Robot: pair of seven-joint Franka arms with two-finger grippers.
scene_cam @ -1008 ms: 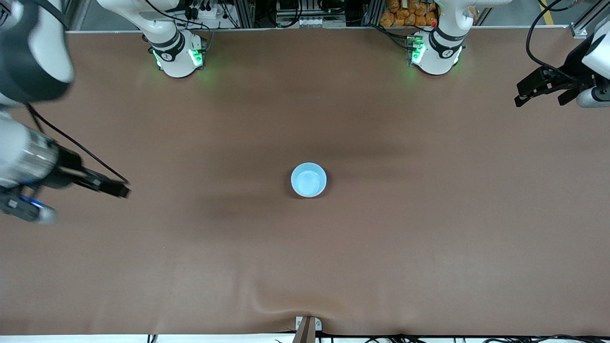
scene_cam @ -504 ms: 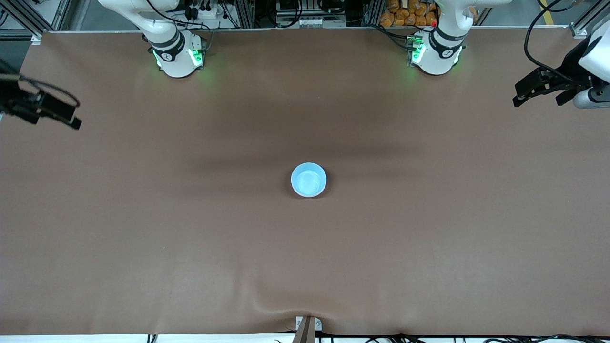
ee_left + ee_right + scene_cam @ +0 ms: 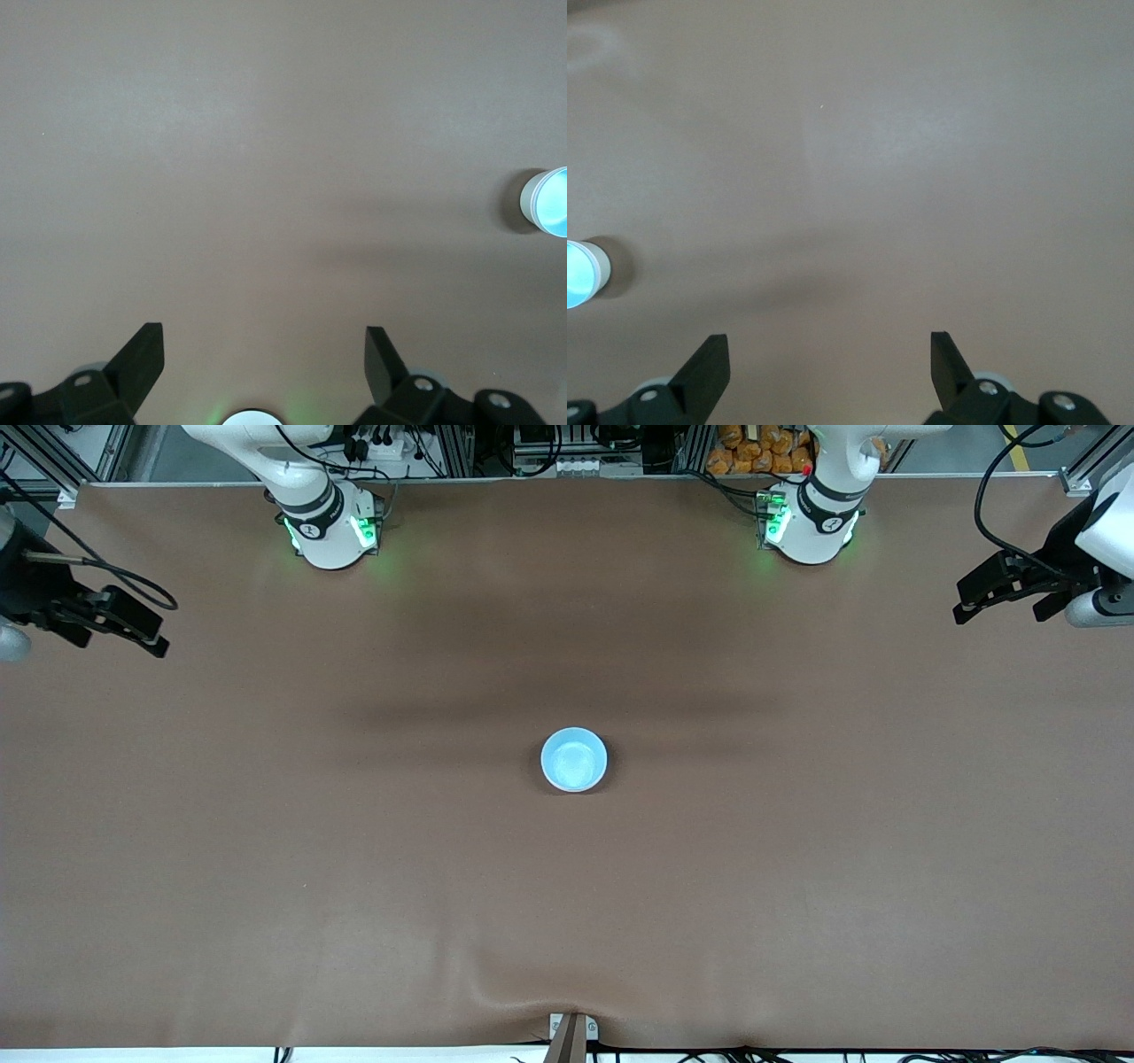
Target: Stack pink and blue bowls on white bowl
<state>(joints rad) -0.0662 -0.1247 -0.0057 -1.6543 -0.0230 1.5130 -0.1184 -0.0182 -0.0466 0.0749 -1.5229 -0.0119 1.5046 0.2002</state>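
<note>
Since one second ago the right gripper (image 3: 151, 640) has swung from high over the table's right-arm end up to the edge at about 10 o'clock from the blue bowl (image 3: 574, 759); the left gripper (image 3: 992, 598) barely moved and waits at 2 o'clock. Both jaws stand wide and hold nothing. Only blue shows at the table's (image 3: 797, 886) middle, probably topping the stack. It looks light, stiff and smooth, so pinching the rim wall seems best.
</note>
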